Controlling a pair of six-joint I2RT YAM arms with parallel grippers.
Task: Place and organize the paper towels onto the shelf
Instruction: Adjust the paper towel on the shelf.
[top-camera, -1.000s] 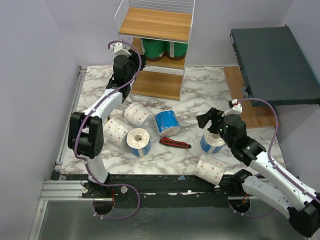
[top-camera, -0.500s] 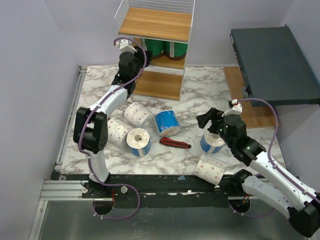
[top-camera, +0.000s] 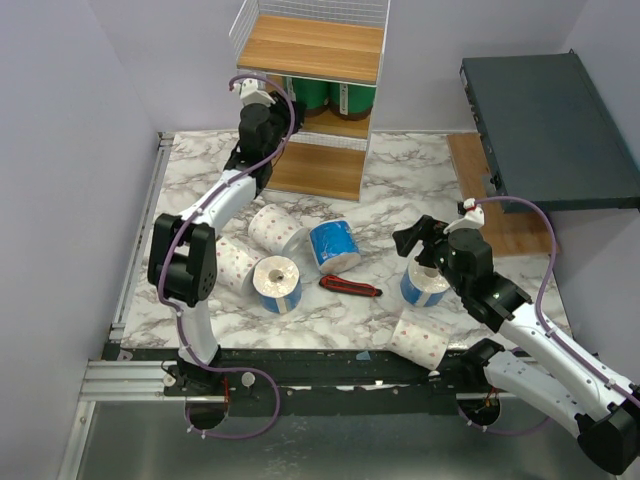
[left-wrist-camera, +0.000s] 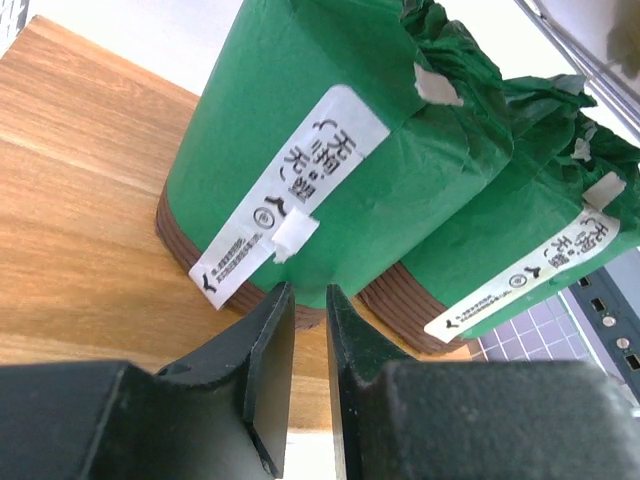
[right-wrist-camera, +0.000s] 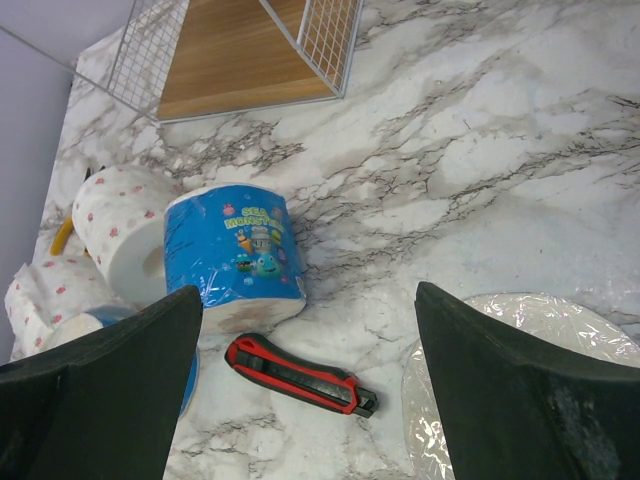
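A: At the upper middle of the overhead view, what is standing?

B: The shelf (top-camera: 312, 48) is standing there, and two green rolls (top-camera: 318, 98) are sitting side by side on its middle tier. The left arm is reaching up to that tier. Six more rolls are lying on the marble table (top-camera: 400, 170) mid-frame, with a red-and-black knife (top-camera: 350, 287) among them. The right gripper (top-camera: 415, 240) is hovering right of centre, above a blue roll (top-camera: 425, 288).

A: And the left wrist view?

B: The left gripper (left-wrist-camera: 310, 300) is showing only a thin slit between its jaws, with nothing in it. Its tips are pointing at the foot of the nearer green roll, at frame centre; whether they are touching it, I cannot tell.

A: The right wrist view?

B: Its jaws are standing wide and gripping nothing. A second blue roll (right-wrist-camera: 235, 255) is lying centre left, just above the knife.
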